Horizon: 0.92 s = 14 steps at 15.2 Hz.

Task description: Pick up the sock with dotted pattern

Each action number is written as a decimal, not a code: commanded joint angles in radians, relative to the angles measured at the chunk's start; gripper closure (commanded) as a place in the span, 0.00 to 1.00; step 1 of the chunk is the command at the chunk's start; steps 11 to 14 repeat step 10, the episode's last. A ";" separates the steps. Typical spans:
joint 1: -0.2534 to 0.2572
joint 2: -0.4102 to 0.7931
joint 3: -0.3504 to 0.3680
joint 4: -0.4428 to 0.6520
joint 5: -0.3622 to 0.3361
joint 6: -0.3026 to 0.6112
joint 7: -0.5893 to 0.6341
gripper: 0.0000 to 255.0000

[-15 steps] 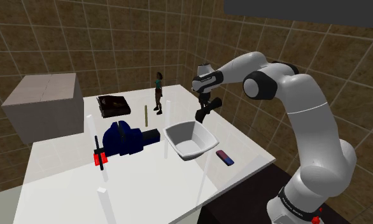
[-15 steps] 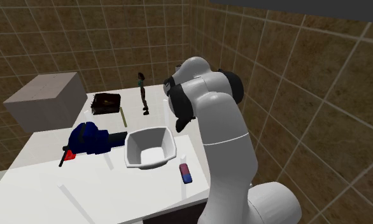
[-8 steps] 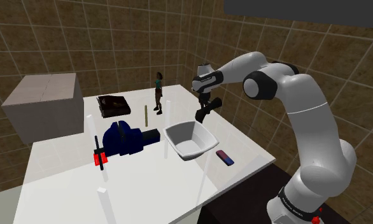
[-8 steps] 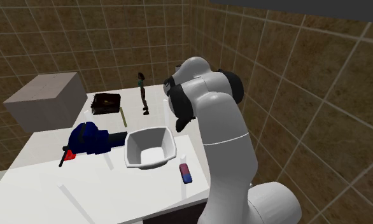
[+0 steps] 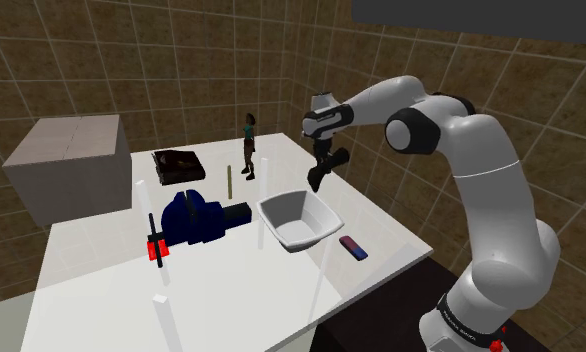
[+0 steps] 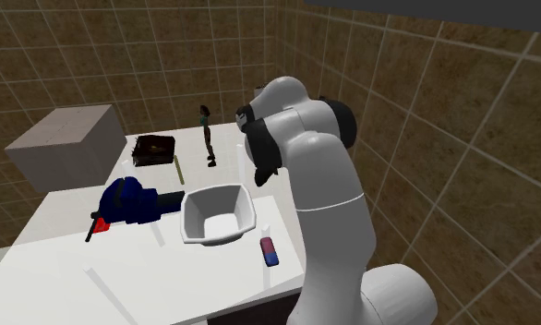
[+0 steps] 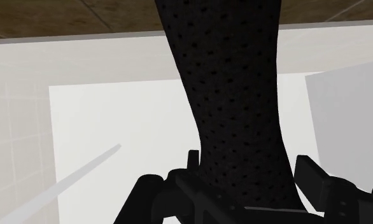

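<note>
One change was noted against the frame half a second before: the gripper (image 5: 324,150) stood slightly higher above the table (image 5: 231,290), and the sock (image 5: 318,175) had risen with it. All other items lay as before.

Gripper: clenched on the sock. In the wrist view the black fingers (image 7: 314,178) pressed against both sides of a black fabric marked with small dots.

Sock: clear of the table, hanging in the air from the fingers, above and just beyond the far edge of the bin (image 5: 299,222). Its loose end pointed down and toward the shoulder view's left.

Containers:
- The bin was white and open-topped, and stood near the middle of the table. Its inner walls and floor showed plain white.
- A dark brown case (image 5: 176,165) lay toward the far side, near a figurine (image 5: 249,143). Its contents could not be told.

Other items: a blue vise (image 5: 196,218) stood beside the bin on the shoulder view's left, and a small blue and red piece (image 5: 353,247) lay near the bin toward the stand
</note>
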 commanded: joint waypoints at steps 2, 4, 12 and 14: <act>0.002 -0.019 -0.003 0.011 -0.003 -0.029 -0.002 1.00; 0.002 -0.030 -0.004 0.020 -0.004 -0.049 -0.004 1.00; 0.003 -0.051 -0.007 0.043 -0.008 -0.092 -0.009 1.00; 0.003 -0.051 -0.007 0.043 -0.008 -0.092 -0.009 1.00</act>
